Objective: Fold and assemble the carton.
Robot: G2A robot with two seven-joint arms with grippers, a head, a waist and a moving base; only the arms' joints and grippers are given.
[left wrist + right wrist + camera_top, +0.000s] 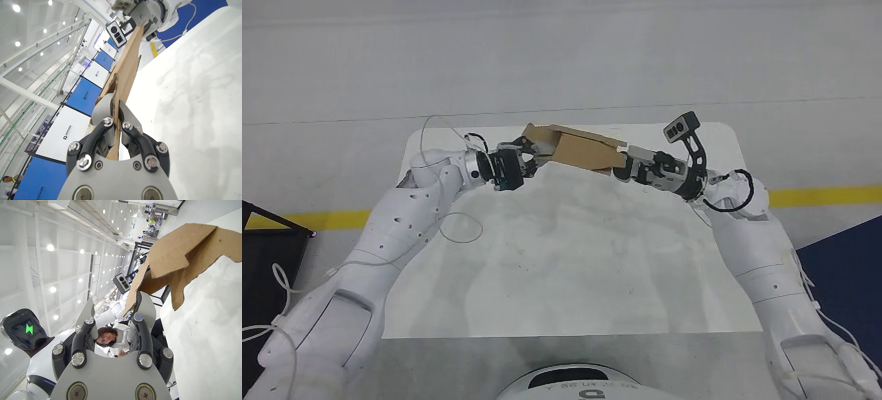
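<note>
Left claw [115, 112] tight on carton [127, 64].

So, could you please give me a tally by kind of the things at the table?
Brown cardboard carton: 1
Grey metal pincers: 2, the left pincer shut on the carton's edge, the right pincer open at its other end
White table: 1
Total: 4

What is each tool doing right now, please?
Left tool: closed on the partly opened brown cardboard carton.
Right tool: open, carton edge against one finger.
</note>
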